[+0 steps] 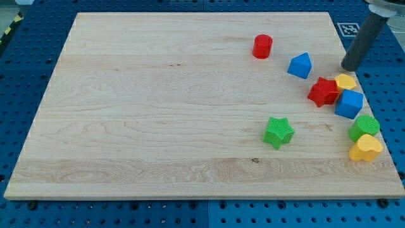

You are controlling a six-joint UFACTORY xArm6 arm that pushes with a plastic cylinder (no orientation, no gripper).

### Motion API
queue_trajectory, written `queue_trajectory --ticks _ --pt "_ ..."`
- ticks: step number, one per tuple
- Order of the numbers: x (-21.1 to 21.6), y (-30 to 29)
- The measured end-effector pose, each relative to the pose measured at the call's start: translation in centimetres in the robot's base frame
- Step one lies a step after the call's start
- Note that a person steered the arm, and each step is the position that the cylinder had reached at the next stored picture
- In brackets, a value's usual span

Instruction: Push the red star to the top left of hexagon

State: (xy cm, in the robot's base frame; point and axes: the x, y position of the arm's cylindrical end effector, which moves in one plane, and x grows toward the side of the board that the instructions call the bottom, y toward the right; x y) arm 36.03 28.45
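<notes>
The wooden board (158, 114) lies on a blue perforated bench, and all the blocks crowd toward its right edge; the whole left half and the middle of the board are bare wood, giving wide room for sliding toward the view's left, while to the right there is little margin before the edge.

The red star (324, 91) sits near the right edge, a little above mid-height; it touches a yellow hexagon-like block (345, 82) at its upper right and a blue cube (349, 104) at its lower right, so it is hemmed in on that side and free on its left; its arms spread about evenly, so no long axis can be made out, though one arm points toward the view's left.

A blue wedge-shaped block (300, 65) stands apart, up and left of the star; a red cylinder (262, 46) lies farther up and left; a green star (278, 132) sits alone below and left; a green block (364, 127) and a yellow block (366, 149) touch each other close to the lower right edge.

The dark rod leans in from the top right corner, tilted slightly; my tip (350, 68) rests just above the yellow hexagon-like block, near it but apart, up and right of the red star; there are no jaws, only the bare rod, and it holds nothing.
</notes>
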Motion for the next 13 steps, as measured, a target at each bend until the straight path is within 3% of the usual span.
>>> queue_trajectory --ticks 2,4,5,7,9,11,13 --pt "-8.7 -8.4" --pt "-7.4 -22.6" --pt "-2.1 -23.5" --pt "9.9 -17.0" --pt "10.7 -7.8" --pt "9.8 -8.2" --pt "5.9 -10.0"
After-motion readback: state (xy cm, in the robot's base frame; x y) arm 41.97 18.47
